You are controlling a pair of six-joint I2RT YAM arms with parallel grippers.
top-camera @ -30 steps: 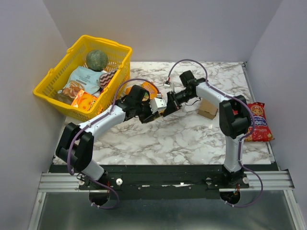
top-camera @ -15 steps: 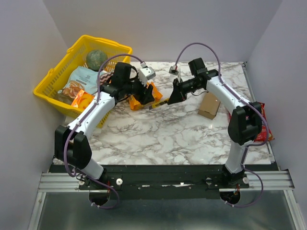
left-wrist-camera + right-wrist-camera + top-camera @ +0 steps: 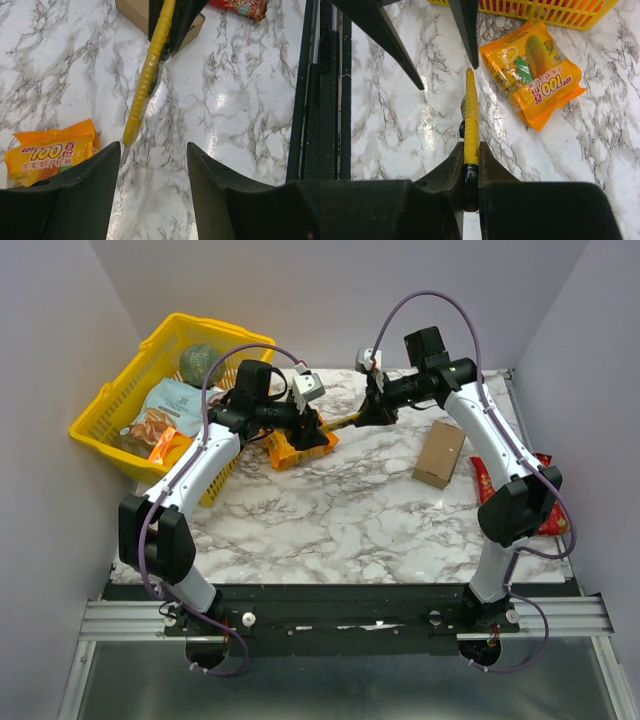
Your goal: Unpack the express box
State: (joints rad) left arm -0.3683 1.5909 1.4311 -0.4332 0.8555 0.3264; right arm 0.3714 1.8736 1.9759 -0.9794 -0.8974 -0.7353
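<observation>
Overhead, the white-and-grey marbled bench [image 3: 350,510] gleams, glossy enough to throw back the lamps. The express box [image 3: 440,453] lies flat, right of centre: plain matte brown cardboard, flat and rectangular, with crisp edges and no print showing. Neither arm touches it. Whether its flap is tucked, I cannot tell. Just to its right is the shiny, crinkled red snack bag [image 3: 239,6].

Up top and centre, the right end effector [image 3: 471,150] has its dark fingers pressed tight on a thin yellow utility knife. The knife is seen edge-on, like a narrow blade, and is held clear above the marble. Facing it, the left end effector [image 3: 153,147] stands spread with nothing between its tapered black fingers [image 3: 85,190], and the knife's free end points toward that gap.

Below the left end effector is an orange snack packet [image 3: 290,448], a slick film pillow with printed fruit, lying flat on the bench. In the upper left is the yellow basket [image 3: 225,328], a plastic lattice holding pouches and a round dark-green thing.
</observation>
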